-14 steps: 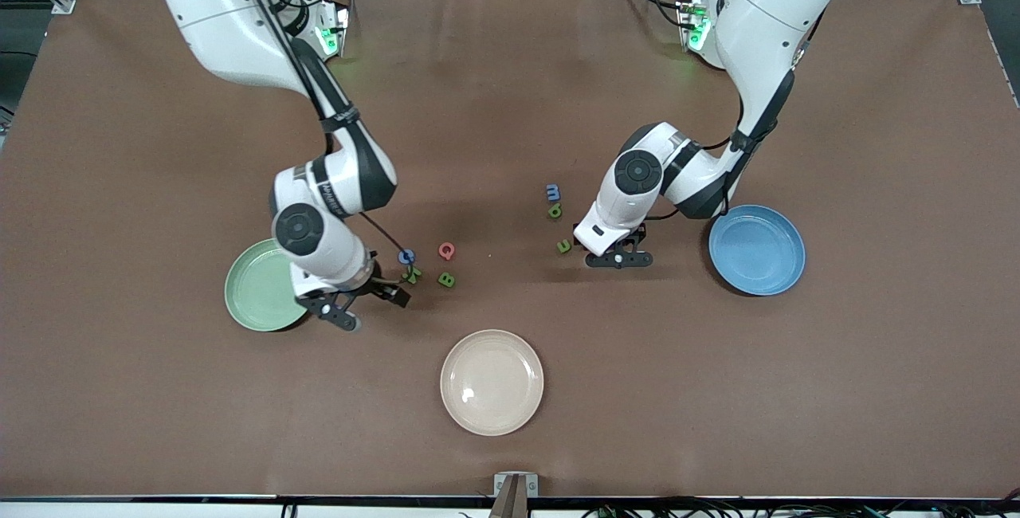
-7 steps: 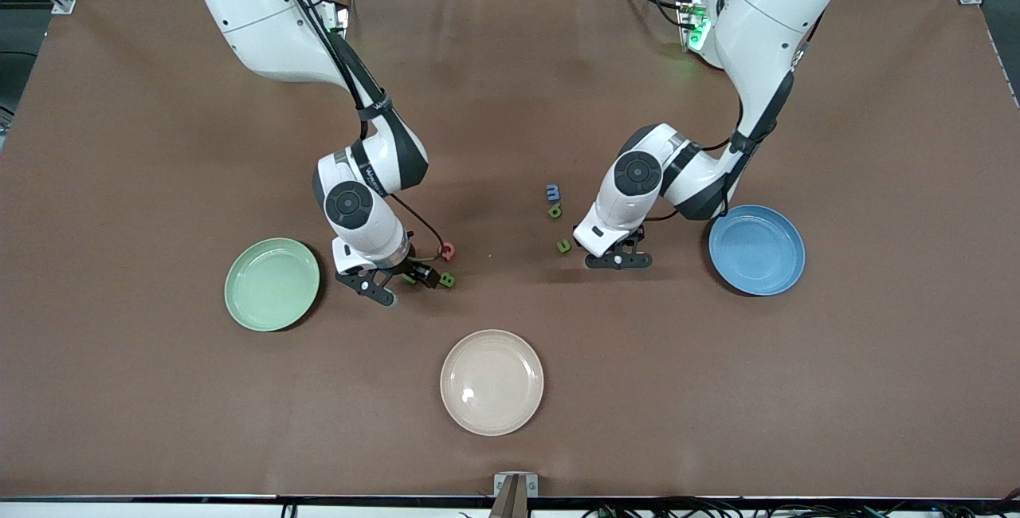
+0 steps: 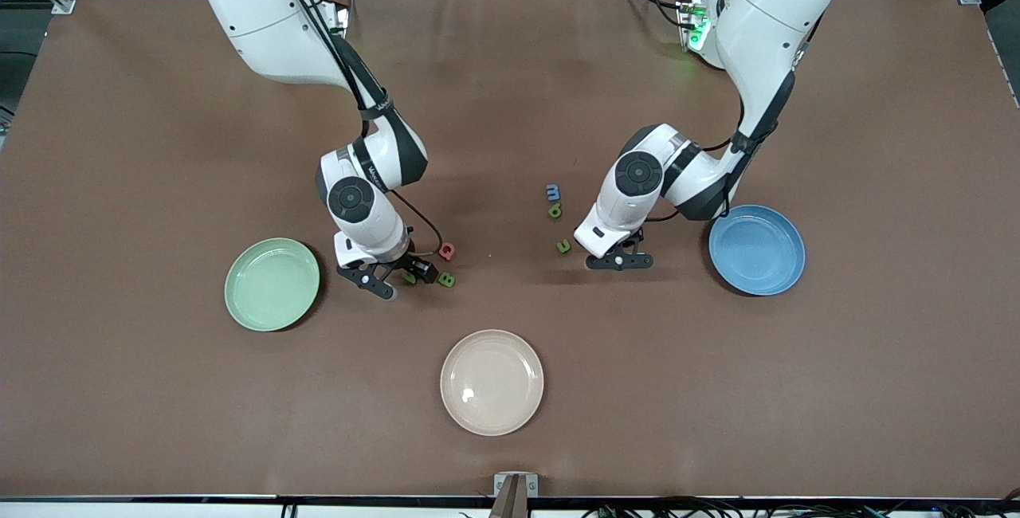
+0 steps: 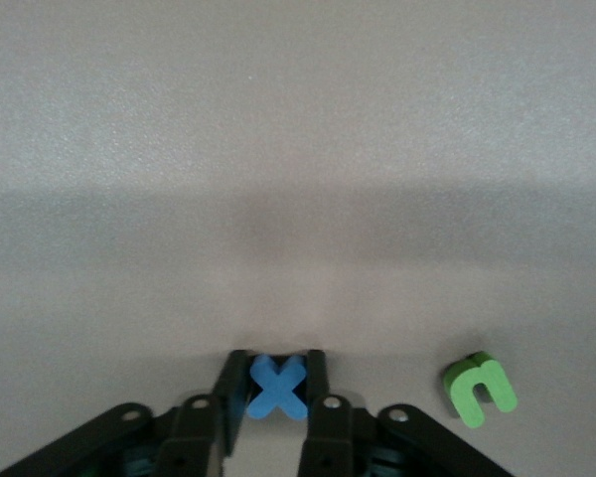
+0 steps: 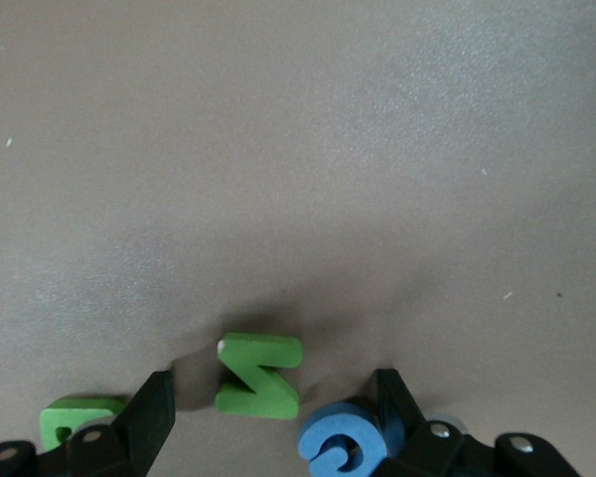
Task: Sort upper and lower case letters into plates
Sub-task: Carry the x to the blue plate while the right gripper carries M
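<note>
The mint green plate [image 3: 272, 284] and the sky blue plate [image 3: 756, 249] both hold nothing. My right gripper [image 3: 390, 275] is open and low over a letter cluster beside the mint plate. In the right wrist view its fingers [image 5: 154, 412] straddle a green Z [image 5: 260, 375], with a blue round letter [image 5: 343, 447] against one finger and a green B [image 5: 74, 419] just outside. My left gripper [image 3: 620, 260] is shut on a blue x [image 4: 278, 386], low over the table beside a green u [image 4: 479, 389], which also shows in the front view [image 3: 564, 245].
A red Q [image 3: 447, 250] and the green B [image 3: 447, 280] lie by the right gripper. A blue m [image 3: 553, 192] and a green letter [image 3: 555, 211] lie near the left arm's wrist. A cream-beige plate [image 3: 492, 382] sits nearer the front camera.
My right gripper has moved from the mint plate's edge toward the left arm's end, to the letter cluster, and now covers the blue round letter in the front view. The left arm has not moved.
</note>
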